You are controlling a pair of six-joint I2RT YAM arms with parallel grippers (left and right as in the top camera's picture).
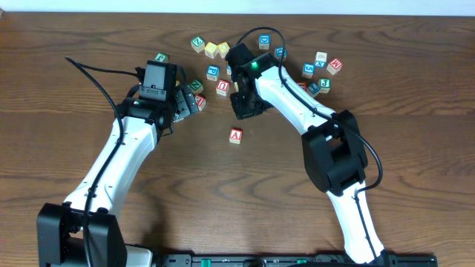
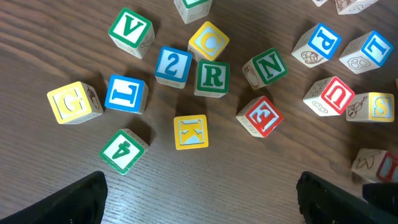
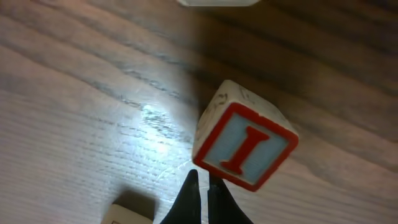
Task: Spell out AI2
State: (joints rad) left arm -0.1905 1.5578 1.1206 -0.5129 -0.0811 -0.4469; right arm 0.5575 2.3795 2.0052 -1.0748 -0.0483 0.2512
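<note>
**Operator:** Where are my three letters?

**Spotter:** Your A block (image 1: 235,136) sits alone on the worktop (image 1: 74,30), well apart from the heap and between the two arms. Your I block (image 3: 245,144) lies just beside the tips of your right gripper (image 3: 202,186). I cannot tell whether they touch. Your 2 block (image 2: 173,65) is in the pile under your left gripper (image 2: 199,186), packed close against the R block (image 2: 212,78) and near the C block (image 2: 208,40).

**Operator:** And the grippers?

**Spotter:** Your right one has its tips pressed together on nothing. Your left one stands spread wide, hanging above the pile and holding nothing.

**Operator:** How will these blocks handle?

**Spotter:** They look like small painted cubes, so you can expect them to be light and stiff, with nothing to crush. The smooth faces may slip, and a light block will likely skid if you bump it. Take hold across two opposite flat sides, never corner to corner. On the 2 block, your freest pair looks like the sides above and below its number in the left wrist view.

**Operator:** Which way do they point?

**Spotter:** A cube gives you no long axis, so go by the letter. The I faces up, but in the right wrist view its stroke leans, top to the right, and the block sits skewed to the wood grain. The 2 faces up and reads nearly upright in the left wrist view. The A faces up and reads about upright from overhead.
</note>
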